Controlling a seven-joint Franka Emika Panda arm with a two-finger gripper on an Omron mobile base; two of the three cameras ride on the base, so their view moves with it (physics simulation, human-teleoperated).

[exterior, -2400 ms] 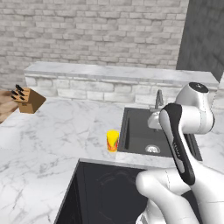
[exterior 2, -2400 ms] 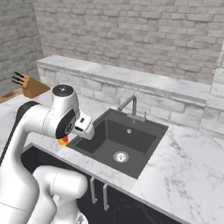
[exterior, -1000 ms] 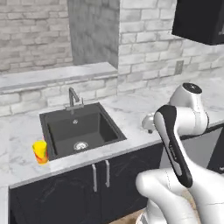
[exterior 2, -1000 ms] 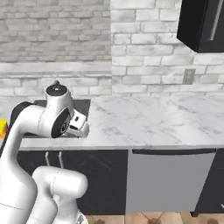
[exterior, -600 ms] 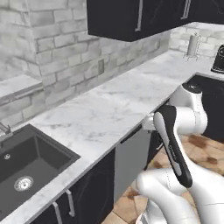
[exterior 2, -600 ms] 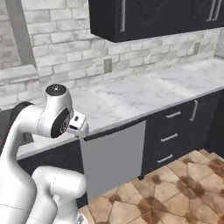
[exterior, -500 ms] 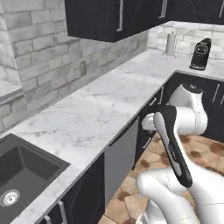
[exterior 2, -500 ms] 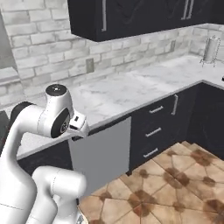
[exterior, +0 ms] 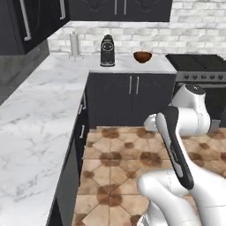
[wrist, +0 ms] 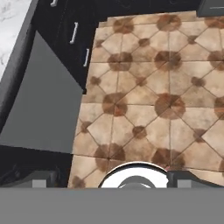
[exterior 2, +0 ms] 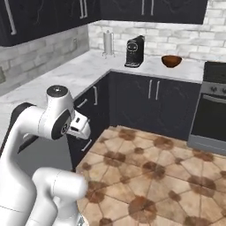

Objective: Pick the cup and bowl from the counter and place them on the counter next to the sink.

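Observation:
The dark reddish-brown bowl (exterior: 142, 57) (exterior 2: 171, 61) sits on the far stretch of white marble counter (exterior: 39, 110) (exterior 2: 66, 73), between a black coffee machine and the stove. My gripper (wrist: 116, 180) is open and holds nothing. Its dark fingertips (wrist: 43, 180) stand wide apart over the tiled floor. The arm is folded close to the base, far from the bowl. The cup and the sink are out of view.
A black coffee machine (exterior: 106, 50) (exterior 2: 133, 51) and a paper towel holder (exterior: 75, 45) (exterior 2: 107, 44) stand in the counter's corner. The stove (exterior: 201, 66) (exterior 2: 214, 70) is right of the bowl. Dark cabinets (exterior: 128, 99) line a brown tiled floor (exterior: 119, 163) (wrist: 144, 96).
The whole picture has swung: the base has moved from the sink along the counter to face the corner with the bowl. The arm's pose and the open gripper are unchanged.

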